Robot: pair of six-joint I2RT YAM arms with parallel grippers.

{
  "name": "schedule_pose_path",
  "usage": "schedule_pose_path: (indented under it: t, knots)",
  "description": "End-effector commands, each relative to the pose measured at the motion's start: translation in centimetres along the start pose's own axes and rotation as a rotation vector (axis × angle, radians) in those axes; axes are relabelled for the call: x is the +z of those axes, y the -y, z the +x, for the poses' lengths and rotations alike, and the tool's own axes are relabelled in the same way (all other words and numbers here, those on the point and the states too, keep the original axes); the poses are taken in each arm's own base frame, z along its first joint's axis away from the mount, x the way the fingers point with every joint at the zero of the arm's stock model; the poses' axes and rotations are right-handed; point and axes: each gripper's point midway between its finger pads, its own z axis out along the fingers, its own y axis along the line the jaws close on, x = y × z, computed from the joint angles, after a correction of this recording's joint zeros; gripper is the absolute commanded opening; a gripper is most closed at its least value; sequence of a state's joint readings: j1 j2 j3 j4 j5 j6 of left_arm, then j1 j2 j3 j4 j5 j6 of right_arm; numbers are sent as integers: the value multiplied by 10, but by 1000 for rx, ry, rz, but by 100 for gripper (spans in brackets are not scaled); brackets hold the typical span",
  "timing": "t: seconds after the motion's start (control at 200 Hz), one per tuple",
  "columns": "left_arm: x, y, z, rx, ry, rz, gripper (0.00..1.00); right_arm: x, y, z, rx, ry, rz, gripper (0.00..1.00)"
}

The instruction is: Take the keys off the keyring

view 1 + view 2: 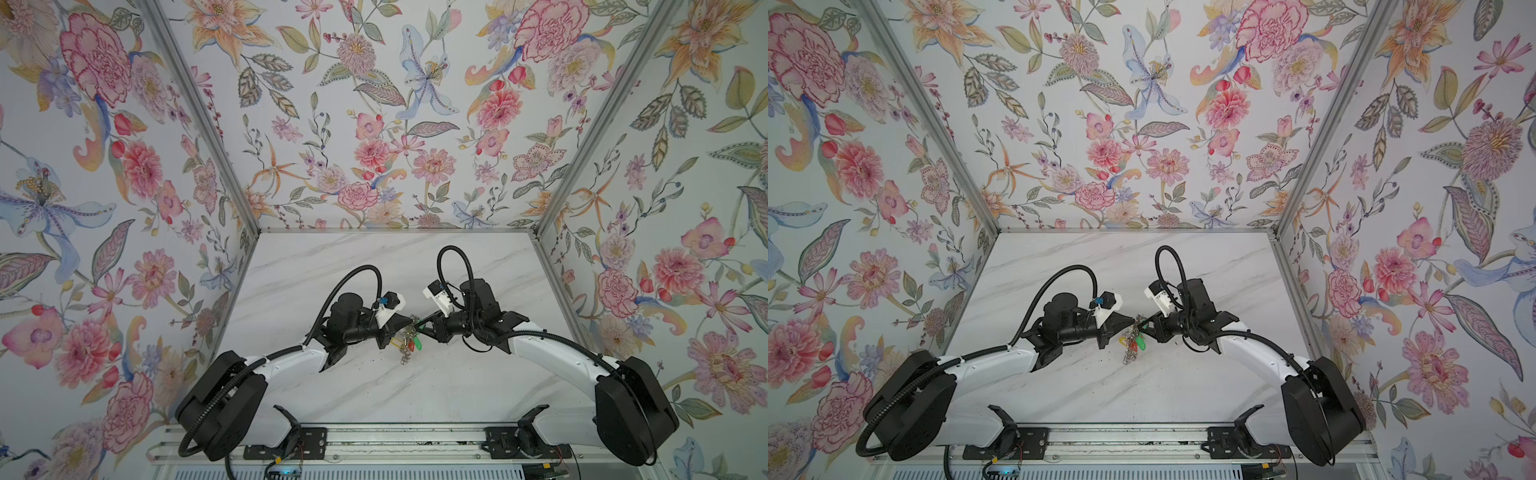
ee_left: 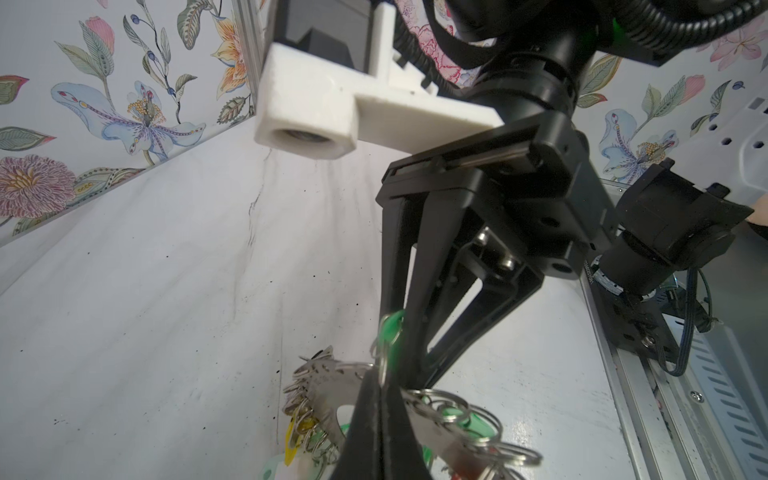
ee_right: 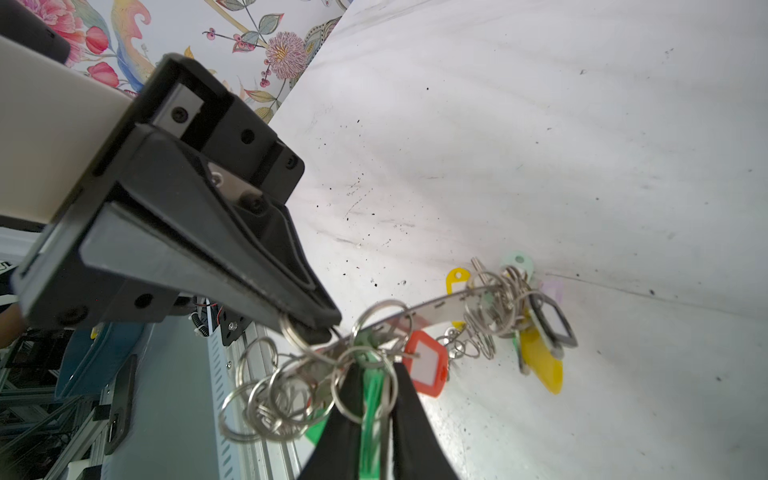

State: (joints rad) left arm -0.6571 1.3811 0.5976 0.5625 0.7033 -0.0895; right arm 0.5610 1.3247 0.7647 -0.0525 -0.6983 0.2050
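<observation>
we note flowered walls (image 1: 374, 124) on three sides, a metal rail (image 1: 374, 440) along the near edge, and dark specks on the white surface (image 1: 374, 270). a crowd of small wire rings (image 3: 257, 399) fills the gap between the two hands, which meet almost tip to tip above mid-surface. the left hand (image 2: 376, 390) is clamped on the rim of the keyring (image 3: 440, 305), holding the disc lifted. the right hand (image 3: 376, 374) is closed on a green tag (image 3: 370, 411), just beside that rim. the keys (image 1: 409, 347) hang below the disc in a bunch, with a red tag (image 3: 426, 365) and a yellow tag (image 3: 540, 365) further along the disc from both hands. we cannot tell whether the lowest ones touch the surface.
</observation>
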Motion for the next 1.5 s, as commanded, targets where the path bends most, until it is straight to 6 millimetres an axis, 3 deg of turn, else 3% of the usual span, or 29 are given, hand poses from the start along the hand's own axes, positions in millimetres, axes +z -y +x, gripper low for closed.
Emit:
schedule_pose_path:
  t: [0.0,0.295,0.435,0.741,1.061,1.496]
  knots:
    - [-7,1,-20,44,67,-1,0,-8,0,4,-19,4,13,16]
    - [-5,0,-18,39,61,-2,0,-13,-3,-4,-34,21,22,4]
    - [-7,-3,-17,40,54,-24,0,-15,5,-3,-36,17,81,0]
    - [-5,-6,-13,28,43,-34,0,-31,27,-11,-74,58,317,0]
    - [-1,-13,-7,5,13,-60,0,-40,17,-21,-219,96,498,0]
    - [1,-17,-3,-29,-16,-70,0,-65,19,-42,-334,204,723,0]
